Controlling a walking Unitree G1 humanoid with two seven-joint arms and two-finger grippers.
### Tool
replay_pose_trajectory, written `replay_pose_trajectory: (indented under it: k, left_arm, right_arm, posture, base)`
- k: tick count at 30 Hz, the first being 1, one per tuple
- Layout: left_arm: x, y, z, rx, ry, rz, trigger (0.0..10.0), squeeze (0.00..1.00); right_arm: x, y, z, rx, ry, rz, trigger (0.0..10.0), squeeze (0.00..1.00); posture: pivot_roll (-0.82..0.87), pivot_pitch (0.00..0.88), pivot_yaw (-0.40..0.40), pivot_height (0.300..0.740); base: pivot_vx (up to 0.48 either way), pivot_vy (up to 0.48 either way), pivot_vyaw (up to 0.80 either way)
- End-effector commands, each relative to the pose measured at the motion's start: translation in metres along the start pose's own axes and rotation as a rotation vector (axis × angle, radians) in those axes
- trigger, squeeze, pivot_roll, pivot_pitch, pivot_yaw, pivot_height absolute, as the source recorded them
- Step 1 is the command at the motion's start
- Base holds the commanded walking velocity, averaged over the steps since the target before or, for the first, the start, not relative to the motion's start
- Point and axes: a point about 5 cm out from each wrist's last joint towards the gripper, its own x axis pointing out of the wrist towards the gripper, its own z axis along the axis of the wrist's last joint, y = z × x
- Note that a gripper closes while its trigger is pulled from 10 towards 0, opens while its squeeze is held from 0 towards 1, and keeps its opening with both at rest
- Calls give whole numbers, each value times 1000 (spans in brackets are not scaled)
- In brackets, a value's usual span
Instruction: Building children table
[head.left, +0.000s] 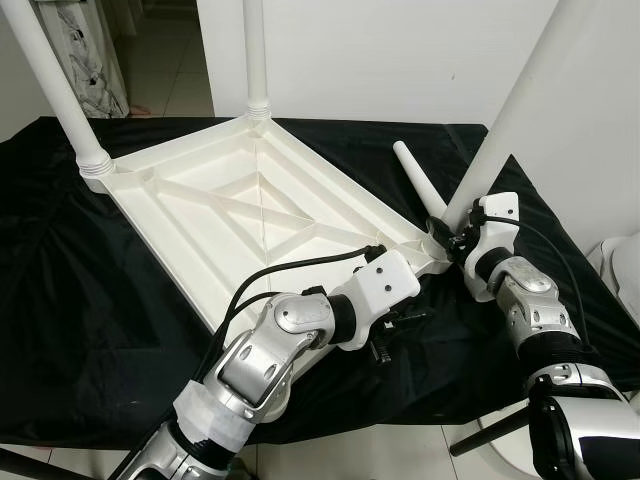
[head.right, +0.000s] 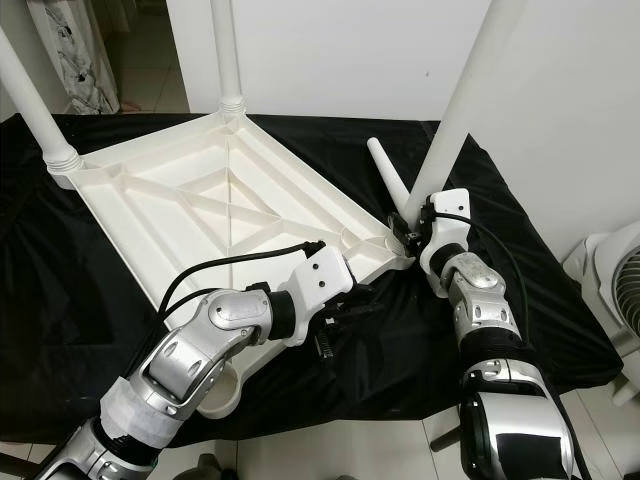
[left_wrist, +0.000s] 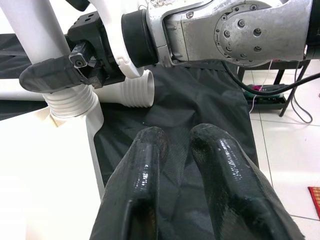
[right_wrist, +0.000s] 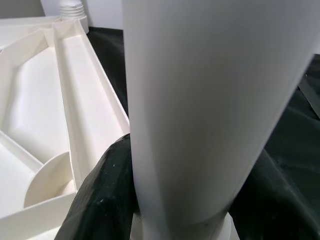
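A white plastic table top (head.left: 200, 235) lies upside down on a black cloth. Two white legs stand in its far corners, one on the left (head.left: 55, 80) and one at the back (head.left: 255, 50). A third leg (head.left: 510, 110) leans up from the near right corner. My right gripper (head.left: 446, 240) is shut on that leg's base; in the right wrist view a black finger (right_wrist: 100, 200) hugs the leg (right_wrist: 210, 100). My left gripper (head.left: 388, 342) hangs over the cloth by the top's near right edge, fingers a little apart with nothing held. A loose leg (head.left: 420, 180) lies behind the corner.
The black cloth (head.left: 80, 300) covers the whole work surface up to its front edge. A white fan (head.right: 610, 290) stands on the tiled floor to the right. A white wall rises close behind, and printed fabric (head.left: 90, 50) hangs at the far left.
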Motion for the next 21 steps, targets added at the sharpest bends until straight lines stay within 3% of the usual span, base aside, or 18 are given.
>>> replay_pose_trajectory:
  k: [1,9,21]
  left_arm:
    - [-1,0,2,12,0,28,10000,0]
    - [-2,0,2,13,0,26,10000,0]
    - [-1,-1,1,11,1,29,10000,0]
  right_arm:
    - [-5,0,-23,57,100,-30,0,0]
    - [-4,0,-24,69,102,-64,0,0]
    - [-6,19,-27,96,50,-266,0,0]
  posture:
    - [53,50,-9,740]
    - [55,46,-12,740]
    - [54,37,-21,740]
  base:
    - [0,0,0]
    - [0,0,0]
    - [0,0,0]
